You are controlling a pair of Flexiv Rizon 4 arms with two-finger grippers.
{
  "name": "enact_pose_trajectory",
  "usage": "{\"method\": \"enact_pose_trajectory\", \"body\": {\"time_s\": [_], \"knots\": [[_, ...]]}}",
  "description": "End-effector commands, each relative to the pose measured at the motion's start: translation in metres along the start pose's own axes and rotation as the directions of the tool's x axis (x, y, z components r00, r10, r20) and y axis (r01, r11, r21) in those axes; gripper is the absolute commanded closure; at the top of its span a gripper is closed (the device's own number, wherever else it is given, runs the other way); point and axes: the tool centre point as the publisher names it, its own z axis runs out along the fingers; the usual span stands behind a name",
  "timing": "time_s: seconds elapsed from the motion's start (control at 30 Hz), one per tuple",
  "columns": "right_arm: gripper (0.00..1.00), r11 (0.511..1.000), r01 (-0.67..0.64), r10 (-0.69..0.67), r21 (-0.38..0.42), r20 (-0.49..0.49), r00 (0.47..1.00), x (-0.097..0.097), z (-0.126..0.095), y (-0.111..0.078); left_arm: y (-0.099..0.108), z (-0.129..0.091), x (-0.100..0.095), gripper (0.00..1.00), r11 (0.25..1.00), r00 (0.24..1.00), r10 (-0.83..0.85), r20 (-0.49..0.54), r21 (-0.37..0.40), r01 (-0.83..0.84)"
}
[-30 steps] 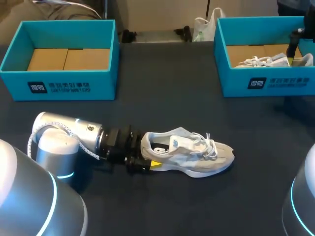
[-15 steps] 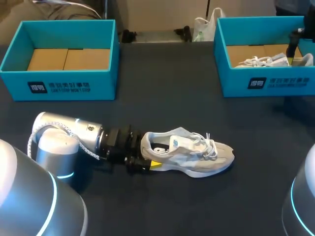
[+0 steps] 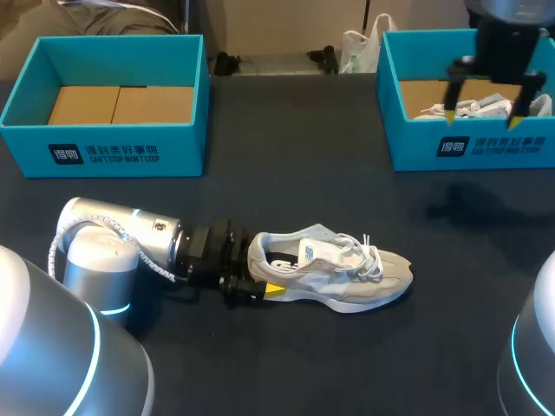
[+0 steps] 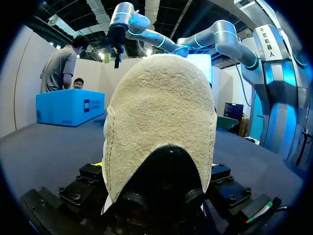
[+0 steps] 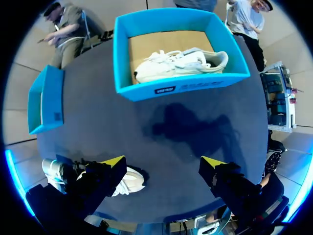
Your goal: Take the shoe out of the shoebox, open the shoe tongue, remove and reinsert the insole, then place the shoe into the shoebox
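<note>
So the shoe is out of its box and lying on its sole on the dark table, toe pointing away from my left arm. That's step one ticked off, I'd say. The laces are bunched up over the tongue and I can see a dark insole down in the opening, so by the look of it the tongue isn't opened and the insole hasn't come out. That leaves opening the tongue, the insole out and back in, and the trip into a box, so we're maybe a quarter in.

The left gripper is right at the shoe's heel. In the left wrist view the fuzzy heel fills the space between its two sides and looks wedged in tight, so I'm calling it clamped on the heel, probably steadying the shoe for the other arm.

The right gripper is well away from the shoe, beyond its toe end, hanging over the table just in front of the right shoebox with its yellow tips spread wide and nothing between them. It would have to come across to the shoe to work the tongue.

That box has a second shoe lying in it. The left shoebox, well beyond the shoe's heel end, shows only its cardboard floor, so that's likely where this one ends up.
</note>
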Motion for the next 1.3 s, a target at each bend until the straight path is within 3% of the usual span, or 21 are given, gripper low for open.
{"method": "enact_pose_trajectory", "body": {"time_s": [0.03,0.5,0.57,0.83,1.0,1.13,1.3], "knots": [[0.0,1.0,-0.001,0.001,-0.026,-0.003,1.0,-0.002,0.001,-0.007,-0.001,0.0,-0.001,1.0,1.0,1.0,-0.001,0.0,-0.002,0.001],[0.0,1.0,-0.001,0.001,-0.026,-0.003,1.0,-0.002,0.001,-0.007,-0.001,0.0,-0.001,1.0,1.0,1.0,-0.001,0.0,-0.002,0.001],[0.0,0.999,0.017,-0.019,-0.051,-0.044,0.999,0.007,0.003,-0.017,-0.001,0.0,-0.001,1.0,1.0,1.0,-0.001,0.0,-0.002,0.001],[0.0,0.997,0.042,-0.041,-0.07,0.004,0.999,0.051,0.022,-0.06,-0.001,0.0,-0.001,1.0,1.0,1.0,-0.001,0.0,-0.002,0.001],[0.0,0.996,0.059,-0.061,-0.072,-0.027,0.998,0.078,0.03,-0.082,-0.001,0.0,-0.001,1.0,1.0,1.0,-0.001,0.0,-0.002,0.001],[0.0,0.999,0.026,-0.026,-0.022,-0.043,0.999,0.095,0.03,-0.093,-0.001,0.0,-0.001,1.0,1.0,1.0,-0.001,0.0,-0.002,0.001],[0.0,0.999,0.026,-0.026,-0.022,-0.043,0.999,0.095,0.03,-0.093,-0.001,0.0,-0.001,1.0,1.0,1.0,-0.001,0.0,-0.002,0.001]]}}
